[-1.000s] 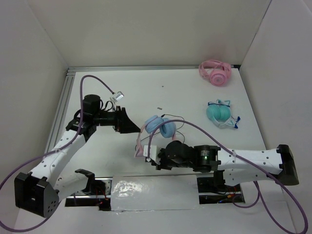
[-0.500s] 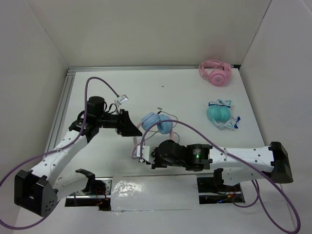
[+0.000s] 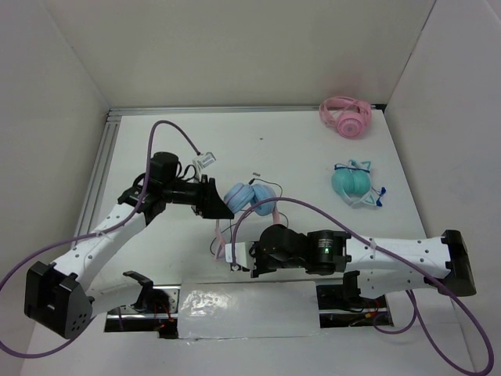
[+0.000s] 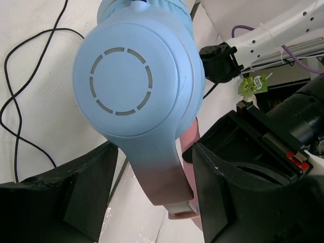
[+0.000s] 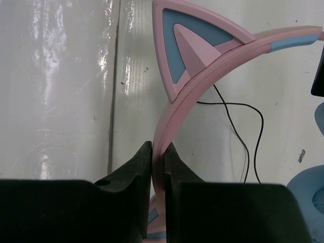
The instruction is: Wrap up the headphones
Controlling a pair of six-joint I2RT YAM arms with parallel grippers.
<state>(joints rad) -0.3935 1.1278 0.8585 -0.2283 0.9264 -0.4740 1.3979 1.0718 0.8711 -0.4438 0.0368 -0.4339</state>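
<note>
The headphones (image 3: 249, 200) lie with cups far and headband (image 5: 174, 109) stretching near-left. The right tool (image 5: 158, 148) is clamped on the headband. The left tool (image 4: 152, 152) is apart around the headband's arm next to one cup (image 4: 126, 81).

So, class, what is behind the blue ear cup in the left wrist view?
Blue padding, the black cable and white table show around it; directly behind is hidden.

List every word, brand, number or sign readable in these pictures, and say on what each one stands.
No text can be read.
Green label: print too blurred to read.
White tag: too small to read.
The headphones: a dashed ring on the ear cup, no letters.
</note>
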